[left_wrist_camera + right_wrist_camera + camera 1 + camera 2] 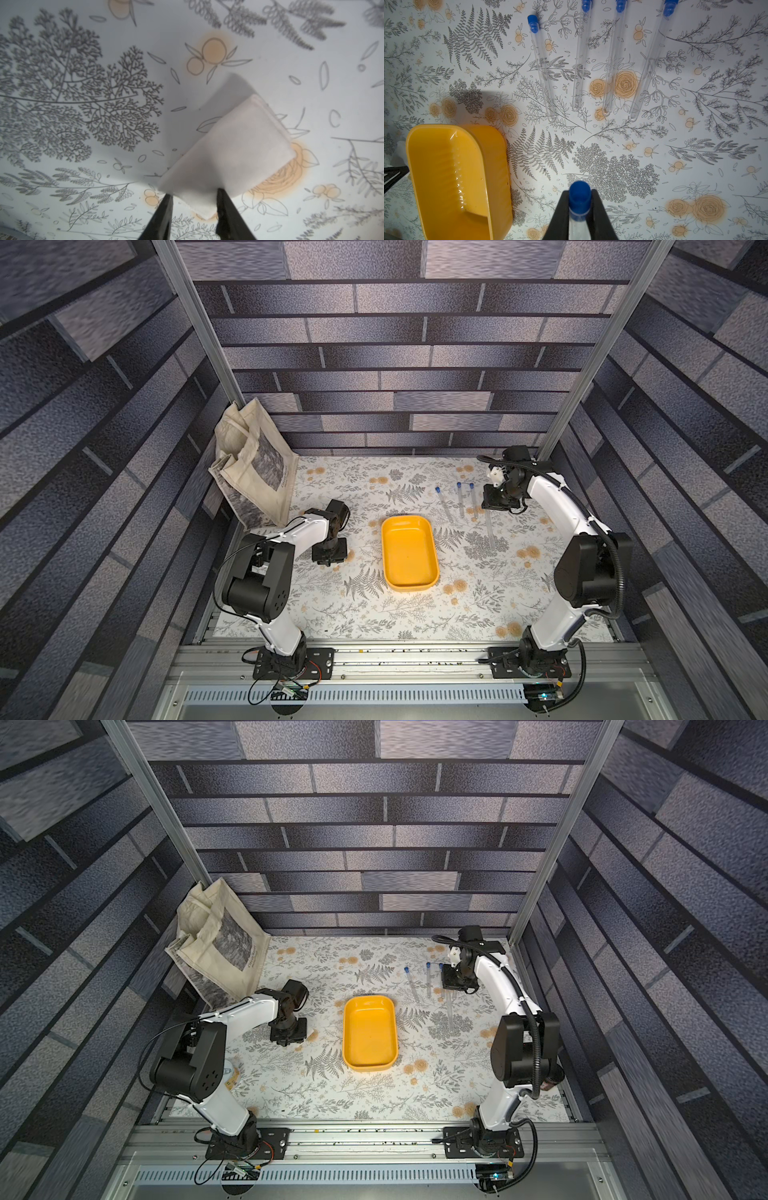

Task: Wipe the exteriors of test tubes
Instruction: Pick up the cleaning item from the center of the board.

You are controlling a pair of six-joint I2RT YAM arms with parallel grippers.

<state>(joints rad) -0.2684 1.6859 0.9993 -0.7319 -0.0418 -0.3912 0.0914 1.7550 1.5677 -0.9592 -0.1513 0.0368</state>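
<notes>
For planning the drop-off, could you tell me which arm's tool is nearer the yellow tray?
Left. The left tool sits beside the tray's long side, at the white cloth; the right tool, holding a test tube, is farther, beyond the tray's far corner.

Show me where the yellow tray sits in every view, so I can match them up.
Both top views: yellow tray in the middle of the table.
Left wrist: not in it; only the white cloth shows.
Right wrist: tray beside the held tube.
Shared landmark: the loose blue-capped tubes lying near the tray; the left wrist view lacks them.
</notes>
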